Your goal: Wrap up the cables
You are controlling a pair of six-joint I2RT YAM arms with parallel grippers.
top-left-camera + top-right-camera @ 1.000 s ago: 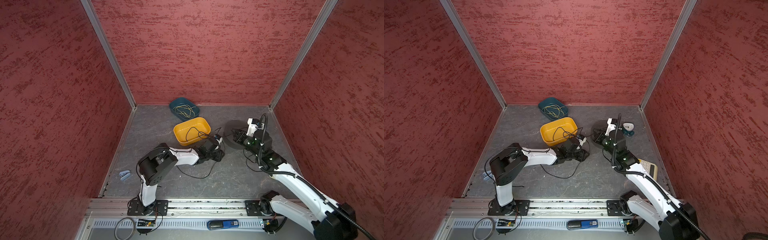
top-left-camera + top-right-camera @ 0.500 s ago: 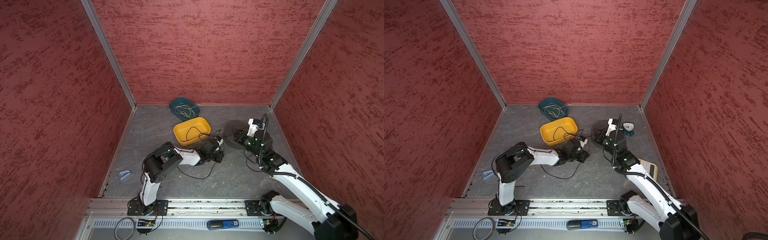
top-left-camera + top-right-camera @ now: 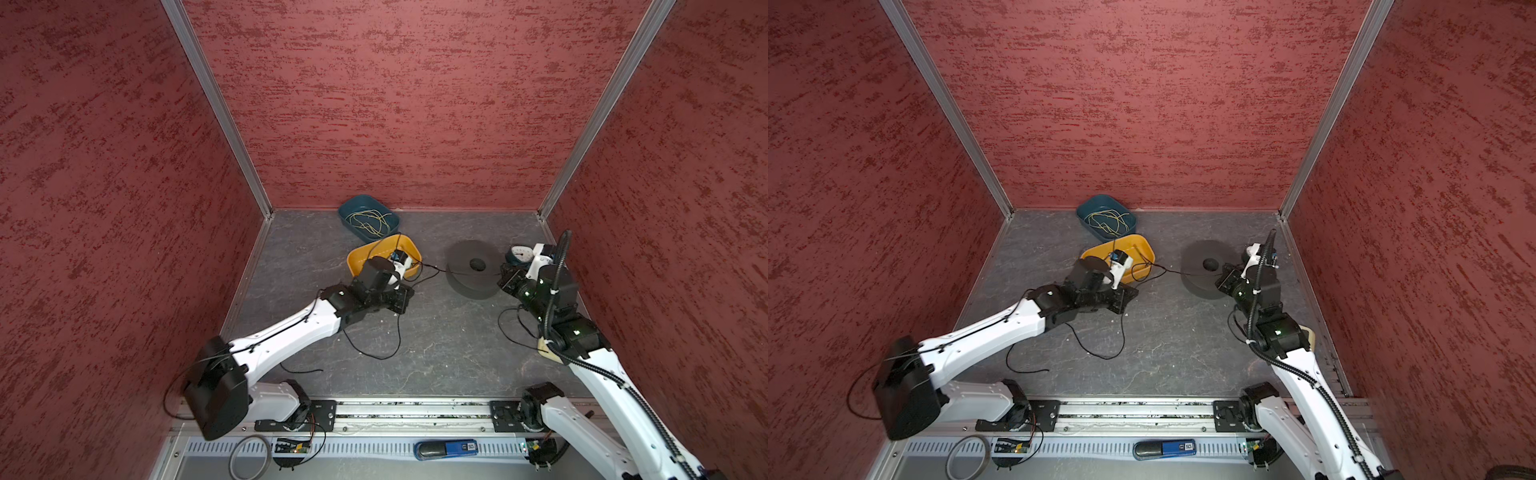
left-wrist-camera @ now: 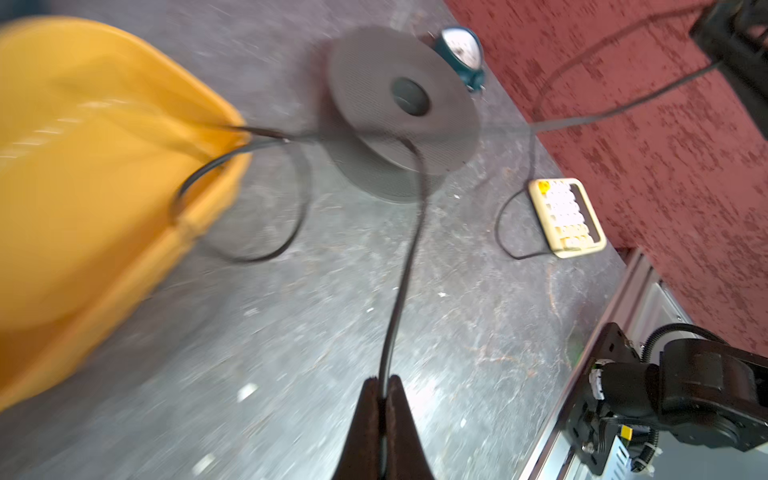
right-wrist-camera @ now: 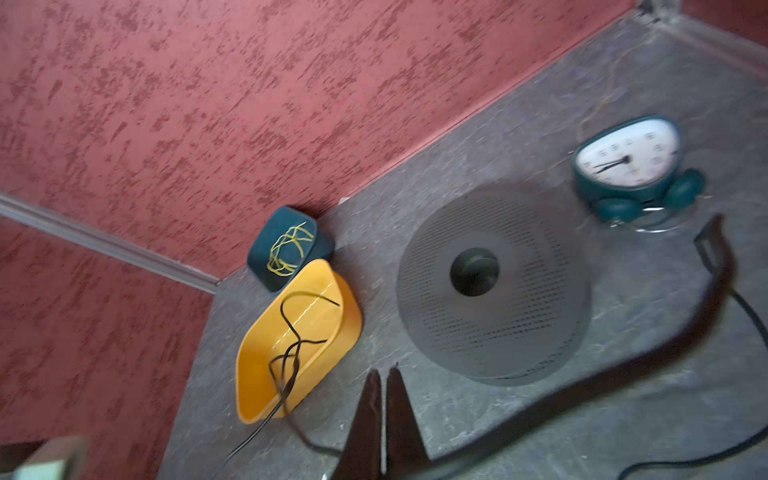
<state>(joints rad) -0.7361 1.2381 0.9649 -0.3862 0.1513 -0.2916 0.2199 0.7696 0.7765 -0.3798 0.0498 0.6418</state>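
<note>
We see the left tool [image 4: 384, 380] pinched tight on the long, thin black cord [image 4: 409, 249]. In the left wrist view the cord rises from the tool's tips to the dark grey, round perforated spool [image 4: 399, 108] and crosses its rim. More cord trails from the spool to the yellow plastic tray [image 4: 83, 166] just beside it, looping over the tray's edge onto the grey table [image 4: 291, 332]. The right tool [image 5: 384, 372] hangs near the spool on the side away from the tray. Its tips are closed almost together, and we cannot tell whether anything is caught between them. A teal alarm clock [image 5: 627, 162] stands near the spool.
</note>
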